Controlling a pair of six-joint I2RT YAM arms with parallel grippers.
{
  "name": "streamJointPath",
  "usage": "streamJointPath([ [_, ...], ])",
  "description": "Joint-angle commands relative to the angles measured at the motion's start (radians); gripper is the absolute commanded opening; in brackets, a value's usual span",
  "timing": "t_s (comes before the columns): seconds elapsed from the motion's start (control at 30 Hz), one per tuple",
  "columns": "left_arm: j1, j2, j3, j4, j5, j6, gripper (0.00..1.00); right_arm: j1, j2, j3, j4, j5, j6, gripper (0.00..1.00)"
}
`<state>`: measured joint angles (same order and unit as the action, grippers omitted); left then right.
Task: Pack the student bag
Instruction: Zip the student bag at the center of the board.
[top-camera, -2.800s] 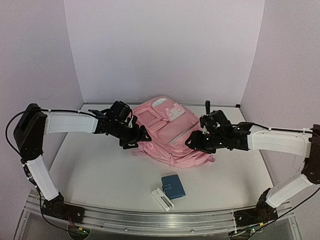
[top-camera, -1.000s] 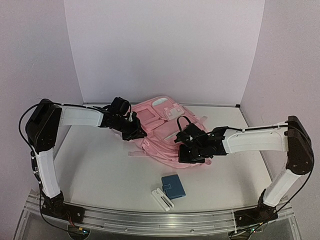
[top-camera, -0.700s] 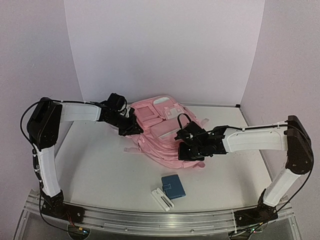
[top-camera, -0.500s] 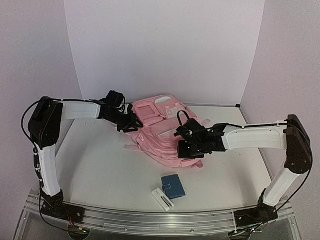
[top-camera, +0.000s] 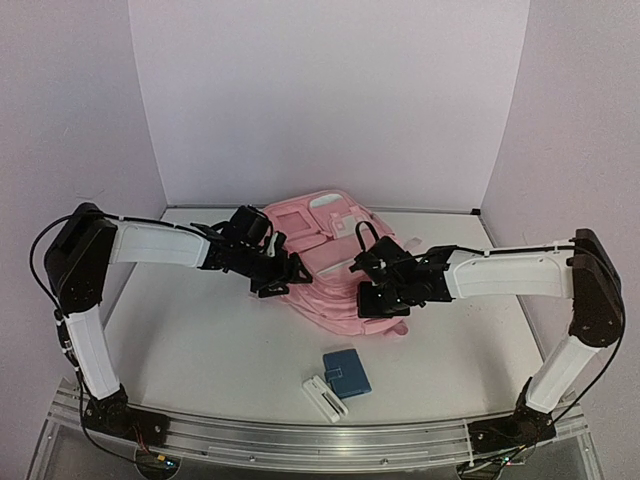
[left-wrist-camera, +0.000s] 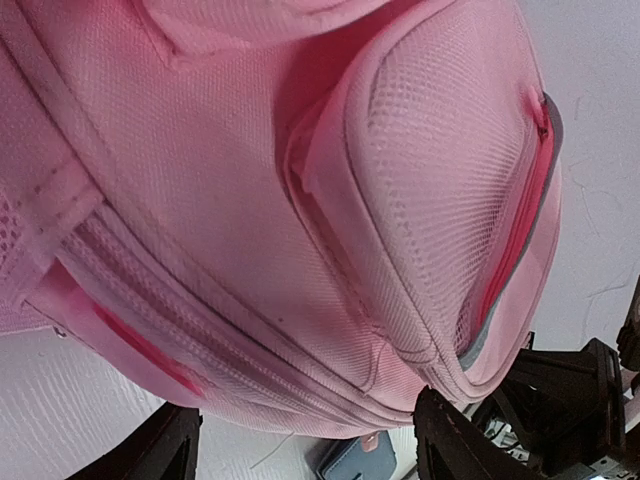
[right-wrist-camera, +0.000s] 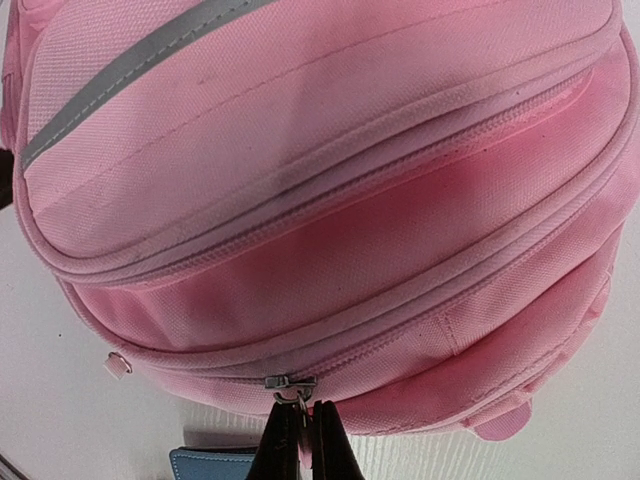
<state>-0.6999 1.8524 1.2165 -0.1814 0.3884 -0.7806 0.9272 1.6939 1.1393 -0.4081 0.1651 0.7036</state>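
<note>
The student bag (top-camera: 325, 250) is a large pink backpack lying on the white table, front pockets up. My left gripper (top-camera: 281, 277) is at the bag's left side. In the left wrist view it (left-wrist-camera: 305, 452) is open, its fingers wide apart below the bag's pink fabric (left-wrist-camera: 300, 200) and a mesh side pocket. My right gripper (top-camera: 385, 300) is at the bag's near edge. In the right wrist view it (right-wrist-camera: 298, 425) is shut on the pull tab of a metal zipper slider (right-wrist-camera: 290, 382) on the bag (right-wrist-camera: 330, 200).
A blue wallet-like case (top-camera: 346, 372) lies on the table in front of the bag, with a white flat item (top-camera: 325, 397) beside it. The blue case also shows in the right wrist view (right-wrist-camera: 215, 465). Lilac walls close in the back and sides.
My left gripper has moved from the bag's far left corner forward and right along its left side. The bag has shifted slightly. My right gripper has stayed at the near edge and has shut on the zipper pull.
</note>
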Motion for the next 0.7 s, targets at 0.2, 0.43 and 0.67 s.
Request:
streamJointPath([
  [0.2, 0.003, 0.032, 0.012, 0.036, -0.055, -0.073, 0.24, 0.001, -0.077, -0.003, -0.044, 0.065, 0.01, 0.0],
  [0.43, 0.012, 0.003, 0.01, -0.018, -0.096, -0.023, 0.0, -0.007, -0.081, -0.003, -0.133, 0.158, 0.004, 0.0],
  [0.67, 0.1, -0.084, -0.063, -0.039, -0.09, 0.04, 0.0, -0.134, -0.081, -0.041, -0.16, 0.142, -0.064, 0.0],
])
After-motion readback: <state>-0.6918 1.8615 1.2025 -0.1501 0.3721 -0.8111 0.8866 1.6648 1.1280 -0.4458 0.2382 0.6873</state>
